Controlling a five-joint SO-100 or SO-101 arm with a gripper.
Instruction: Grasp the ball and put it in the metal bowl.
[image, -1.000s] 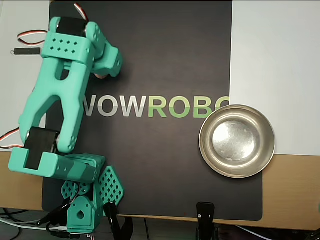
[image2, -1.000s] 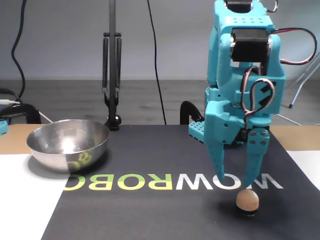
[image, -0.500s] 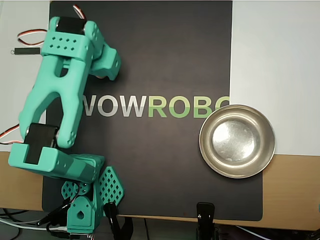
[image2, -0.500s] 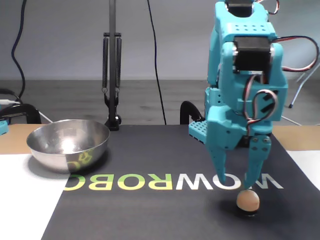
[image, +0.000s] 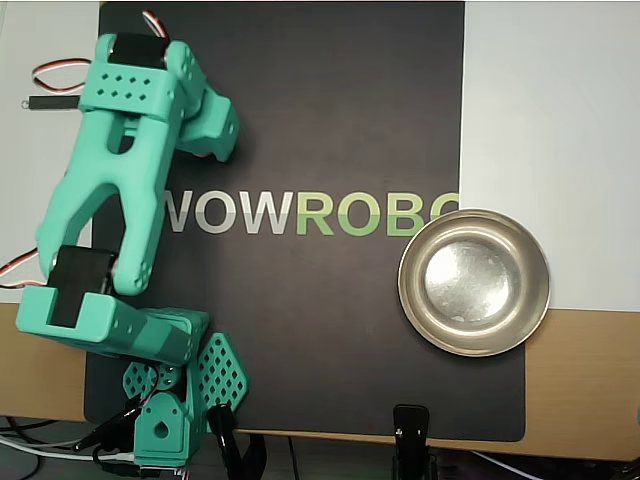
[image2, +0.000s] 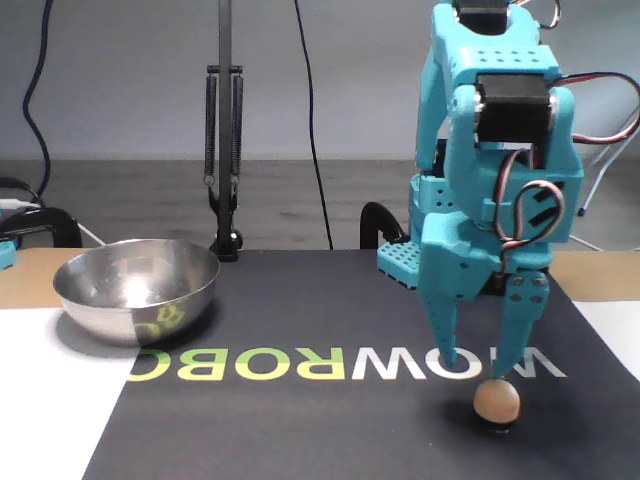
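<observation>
The small tan ball (image2: 496, 400) rests on the black mat near the front right of the fixed view. My teal gripper (image2: 479, 366) hangs just above it, open, fingers pointing down with nothing between them. The fingertip on the fixed view's right is almost on the ball's top, so the ball lies under that finger rather than under the gap. In the overhead view the gripper (image: 206, 128) covers the ball. The metal bowl (image2: 136, 291) stands empty at the left of the fixed view, and at the right of the overhead view as the metal bowl (image: 408, 300).
A black mat (image: 330, 110) printed with WOWROBO covers the table's middle. The arm's base (image: 165, 420) sits at the overhead view's lower left. A black clamp (image: 411, 430) grips the mat's near edge. A lamp stand (image2: 224, 150) rises behind the bowl.
In the fixed view the gripper has drifted slightly to the right, coming more over the ball. Ball and bowl have not moved.
</observation>
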